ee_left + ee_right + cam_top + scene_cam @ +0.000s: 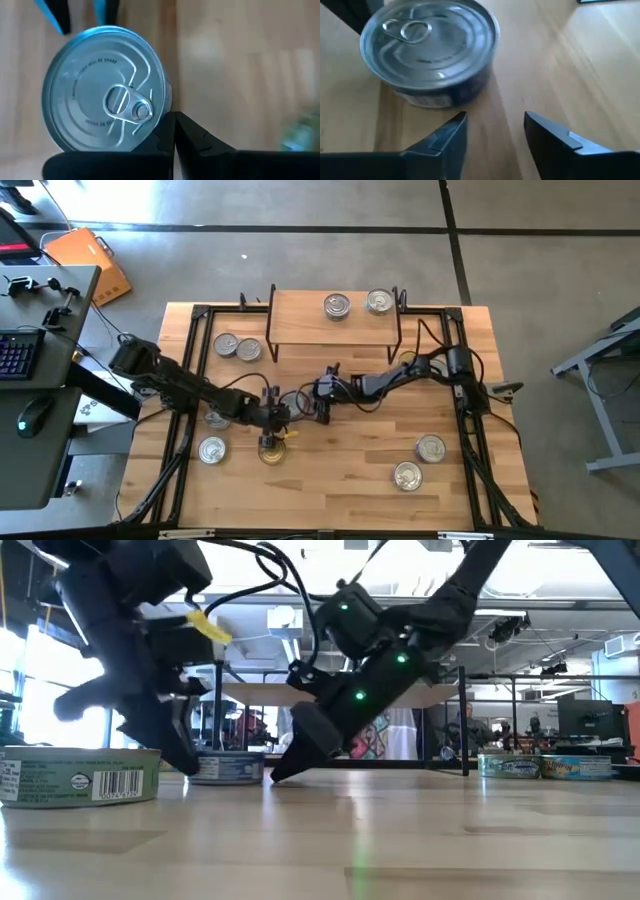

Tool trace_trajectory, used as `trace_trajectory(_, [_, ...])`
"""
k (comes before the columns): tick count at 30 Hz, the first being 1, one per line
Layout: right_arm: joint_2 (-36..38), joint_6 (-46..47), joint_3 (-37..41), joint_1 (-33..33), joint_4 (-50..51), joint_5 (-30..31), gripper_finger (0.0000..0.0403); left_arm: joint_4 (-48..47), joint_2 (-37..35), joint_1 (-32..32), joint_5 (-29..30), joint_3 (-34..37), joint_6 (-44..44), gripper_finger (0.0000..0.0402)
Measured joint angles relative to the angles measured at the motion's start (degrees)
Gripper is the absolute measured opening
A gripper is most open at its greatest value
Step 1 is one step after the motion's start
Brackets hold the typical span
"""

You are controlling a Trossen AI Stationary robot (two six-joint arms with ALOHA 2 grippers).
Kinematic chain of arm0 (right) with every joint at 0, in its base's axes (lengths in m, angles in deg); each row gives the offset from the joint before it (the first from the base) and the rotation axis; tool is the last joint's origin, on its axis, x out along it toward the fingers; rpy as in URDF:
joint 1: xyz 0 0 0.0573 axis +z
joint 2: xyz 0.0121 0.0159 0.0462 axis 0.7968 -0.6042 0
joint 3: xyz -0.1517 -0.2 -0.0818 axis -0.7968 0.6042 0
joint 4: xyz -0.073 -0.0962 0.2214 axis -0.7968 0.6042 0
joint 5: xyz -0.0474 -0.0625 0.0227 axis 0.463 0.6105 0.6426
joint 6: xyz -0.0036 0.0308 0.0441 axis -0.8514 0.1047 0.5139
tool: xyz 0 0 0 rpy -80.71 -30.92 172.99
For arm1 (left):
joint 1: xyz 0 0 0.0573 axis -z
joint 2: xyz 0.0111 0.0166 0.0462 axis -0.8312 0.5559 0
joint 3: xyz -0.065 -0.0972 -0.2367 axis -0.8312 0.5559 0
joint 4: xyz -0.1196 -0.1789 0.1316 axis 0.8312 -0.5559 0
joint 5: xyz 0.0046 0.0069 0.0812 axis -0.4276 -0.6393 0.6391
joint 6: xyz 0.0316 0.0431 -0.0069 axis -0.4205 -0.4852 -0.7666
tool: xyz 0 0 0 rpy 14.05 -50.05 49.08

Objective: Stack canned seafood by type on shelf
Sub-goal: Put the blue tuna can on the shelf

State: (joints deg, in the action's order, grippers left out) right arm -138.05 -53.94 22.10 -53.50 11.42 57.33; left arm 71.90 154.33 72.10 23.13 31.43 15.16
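Silver tins: two on shelf (pixel 300 315), others below.

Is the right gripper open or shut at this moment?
Open. In the right wrist view, the right gripper has its jaws apart with bare wooden table between them; the silver-lidded tin stands ahead, not held.

Butcher-block table (pixel 340 470), orange box (pixel 88 262) — keyboard (pixel 14 352), mouse (pixel 36 412)

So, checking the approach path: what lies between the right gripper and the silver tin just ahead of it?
Nothing: in the right wrist view only bare wooden table separates the open right gripper from the silver tin.
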Motion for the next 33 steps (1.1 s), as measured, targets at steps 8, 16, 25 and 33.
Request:
trace_trajectory(8, [0.4,-7.2,-4.6,-1.1,6.1,3.8,0.0112,-0.5,-0.7,-0.3,3.3,-0.1,-0.1,0.0])
trace_trajectory(16, [0.1,-7.3,-6.9,-4.7,3.1,-0.4,0.0066,-11.7,-1.5,1.3,7.0,0.0,8.0,0.0])
trace_trajectory(25, [0.1,-8.0,-6.7,-4.7,4.6,-4.7,0.0038,3.3,-1.5,-2.2,10.2,4.2,2.4,0.0])
trace_trajectory(33, [6.1,-1.0,-6.9,-0.6,25.1,-6.1,0.0026,8.7,-1.4,-5.2,14.2,4.2,-1.7,0.0])
